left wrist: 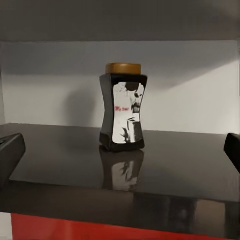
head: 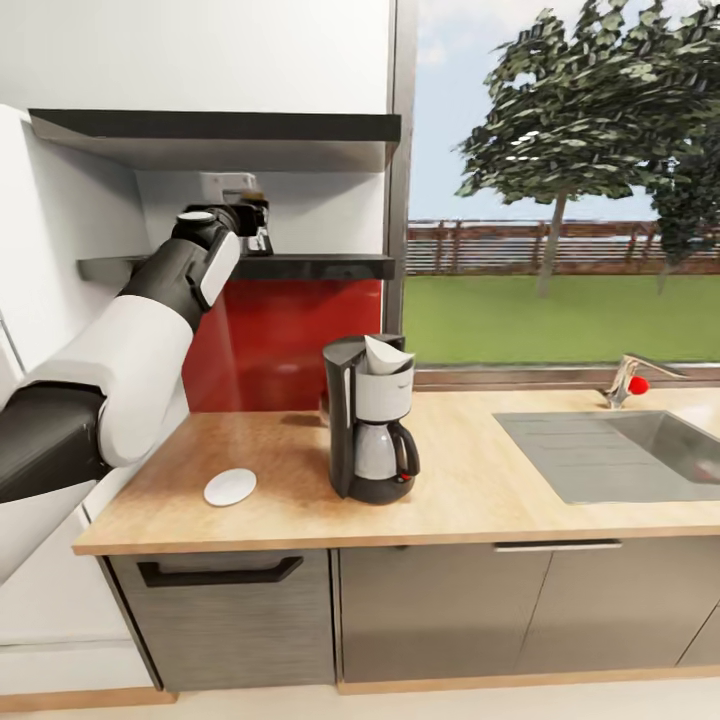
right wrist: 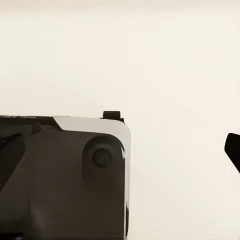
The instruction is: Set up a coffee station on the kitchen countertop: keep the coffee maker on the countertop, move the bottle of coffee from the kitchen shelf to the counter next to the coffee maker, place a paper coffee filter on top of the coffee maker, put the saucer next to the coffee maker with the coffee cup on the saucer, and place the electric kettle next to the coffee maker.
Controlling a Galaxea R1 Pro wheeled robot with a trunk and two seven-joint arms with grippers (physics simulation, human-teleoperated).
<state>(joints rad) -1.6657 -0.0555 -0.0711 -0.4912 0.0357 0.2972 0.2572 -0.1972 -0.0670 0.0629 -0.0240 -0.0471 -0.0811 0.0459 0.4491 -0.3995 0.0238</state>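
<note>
Wood-grain laminate made up the kitchen countertop [head: 470,480], which ran over dark grey cabinets [head: 440,610] with a steel sink [head: 620,455] let into it near a tap [head: 628,378]. We saw the coffee maker [head: 370,430] standing upright on it, with the paper coffee filter [head: 385,353] sitting in its top and the saucer [head: 230,487] lying flat on the wood near it, apart from it. Behind the counter were a red backsplash [head: 290,340] and a window [head: 560,200] onto grass, a fence and trees.

Our left gripper [head: 255,225] reached up at the level of the kitchen shelf [head: 300,267]. In the left wrist view the bottle of coffee [left wrist: 123,106] stood upright on the glossy black board, mirrored in it, and our fingertips [left wrist: 10,155] sat wide apart at either edge, clear of the jar and holding nothing.

In the right wrist view our right gripper [right wrist: 122,150] spread wide over a pale plain surface, with a dark rounded robot part [right wrist: 65,175] between its tips.
</note>
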